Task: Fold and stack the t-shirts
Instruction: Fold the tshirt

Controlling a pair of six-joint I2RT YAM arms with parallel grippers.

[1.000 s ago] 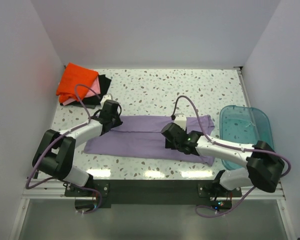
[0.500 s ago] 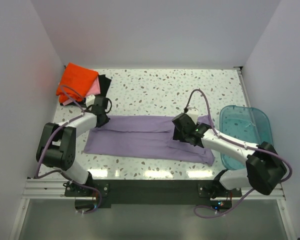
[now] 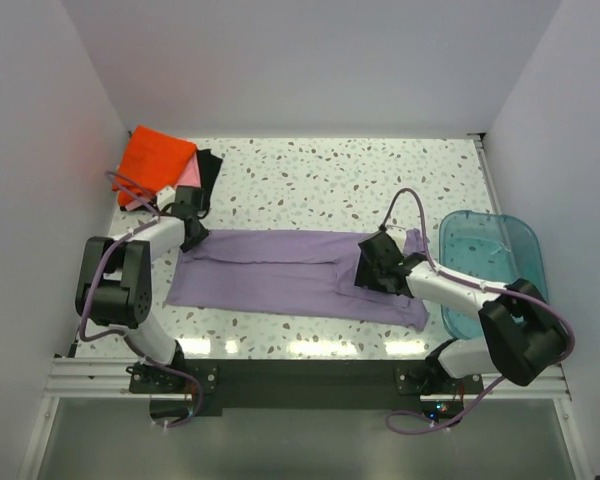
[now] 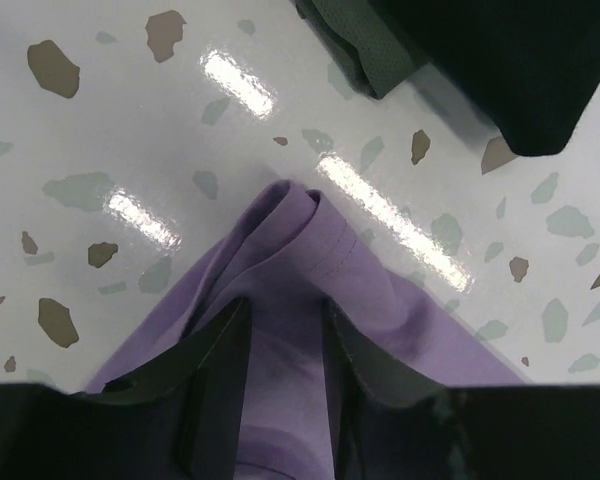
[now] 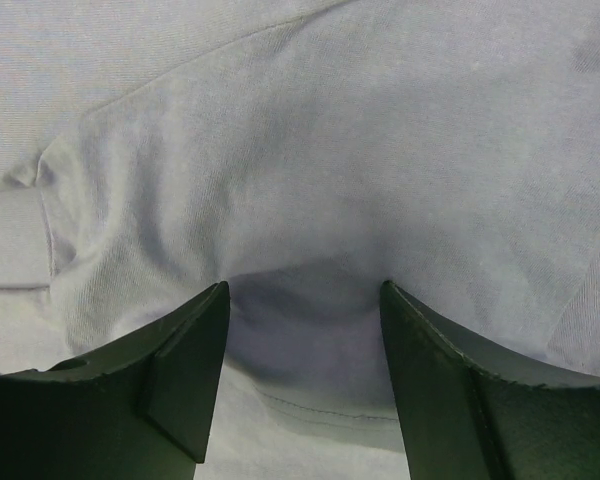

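White walls box in a speckled table (image 3: 320,180), where the lavender shirt (image 3: 280,275) lies flat as a long strip along the near edge, and the orange (image 3: 155,160), pink (image 3: 189,176) and black shirts (image 3: 208,170) sit stacked in the far left corner. At the strip's far left corner the left gripper (image 3: 193,235) has narrow jaws astride a raised ridge of cloth; I cannot tell whether they pinch it. Near the strip's right end the right gripper (image 3: 365,272) stands part open over flat cloth, beside a teal bin (image 3: 528,240) at the right edge.
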